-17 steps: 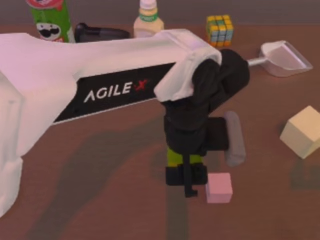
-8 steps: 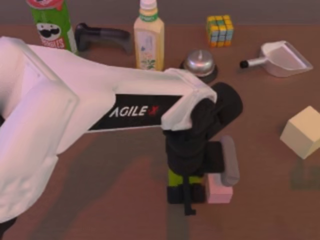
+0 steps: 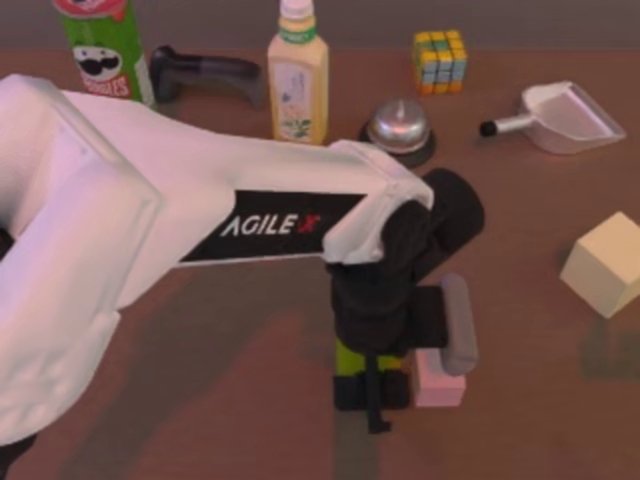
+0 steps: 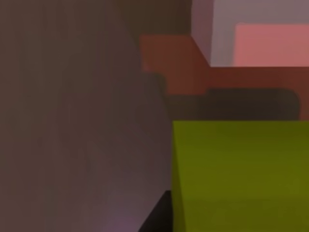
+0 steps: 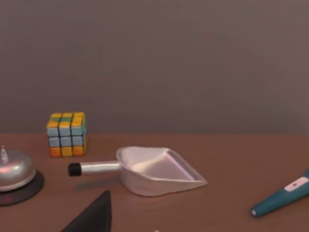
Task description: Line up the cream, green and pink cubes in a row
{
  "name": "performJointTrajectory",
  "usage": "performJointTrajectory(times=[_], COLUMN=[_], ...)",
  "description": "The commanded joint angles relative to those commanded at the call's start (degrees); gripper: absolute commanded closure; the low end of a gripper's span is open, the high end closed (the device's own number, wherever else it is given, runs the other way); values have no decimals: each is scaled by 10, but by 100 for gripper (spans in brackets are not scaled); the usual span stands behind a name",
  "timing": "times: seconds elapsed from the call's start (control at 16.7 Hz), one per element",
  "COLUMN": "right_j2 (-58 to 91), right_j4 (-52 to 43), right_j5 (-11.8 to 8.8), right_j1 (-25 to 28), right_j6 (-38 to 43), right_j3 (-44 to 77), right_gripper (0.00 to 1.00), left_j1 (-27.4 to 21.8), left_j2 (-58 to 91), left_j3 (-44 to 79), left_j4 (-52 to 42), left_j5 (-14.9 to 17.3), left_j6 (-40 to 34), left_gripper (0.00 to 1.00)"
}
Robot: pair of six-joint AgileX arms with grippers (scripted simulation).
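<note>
Since half a second ago, nothing has visibly shifted. Top view: left gripper (image 3: 372,385) clamps the matte green cube (image 3: 356,357), just beside the pink cube (image 3: 438,385); cream cube (image 3: 606,264) well apart. Left wrist view: green cube's flat face, pink cube beyond.

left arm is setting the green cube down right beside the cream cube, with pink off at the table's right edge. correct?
Swapped. In the top view the left gripper has the green cube beside the pink cube; the cream cube sits alone at the right edge.
</note>
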Motion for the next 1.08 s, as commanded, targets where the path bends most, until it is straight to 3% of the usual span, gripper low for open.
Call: performJointTrajectory(times=[0.54, 1.08], right_j2=[0, 0], right_j4=[0, 0], right_j5=[0, 0], right_j1=[0, 0], right_j6=[0, 0], right_j3=[0, 0], right_gripper=[0, 0], left_j1=[0, 0], left_j2=[0, 0], left_j3=[0, 0], left_j4=[0, 0], left_j5=[0, 0], left_j6=[0, 0], left_gripper=[2, 0])
